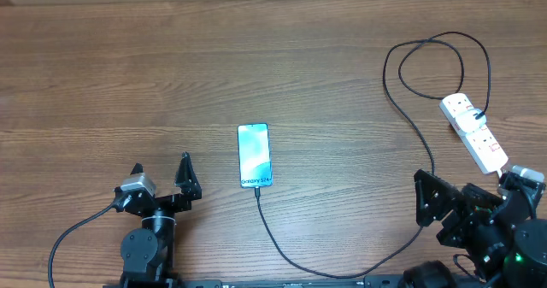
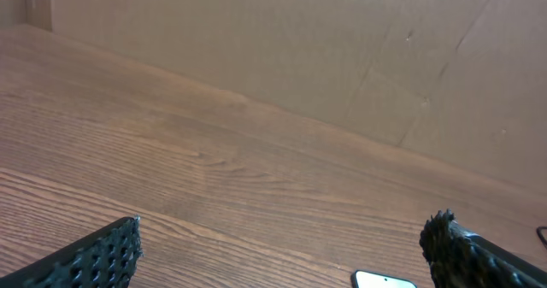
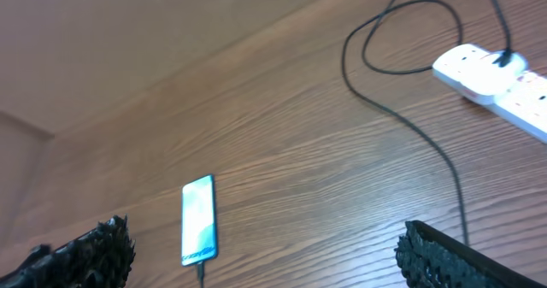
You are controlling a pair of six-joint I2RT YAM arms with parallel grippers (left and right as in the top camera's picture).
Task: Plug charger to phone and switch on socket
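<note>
The phone lies flat mid-table, light blue screen up, and also shows in the right wrist view; its top edge peeks into the left wrist view. The black charger cable has its tip at the phone's near end and runs right, loops at the back, and ends in a plug on the white socket strip, which also shows in the right wrist view. My left gripper is open and empty, left of the phone. My right gripper is open and empty, near the strip's front end.
A brown cardboard wall stands along the back edge of the wooden table. The cable loop lies at the back right.
</note>
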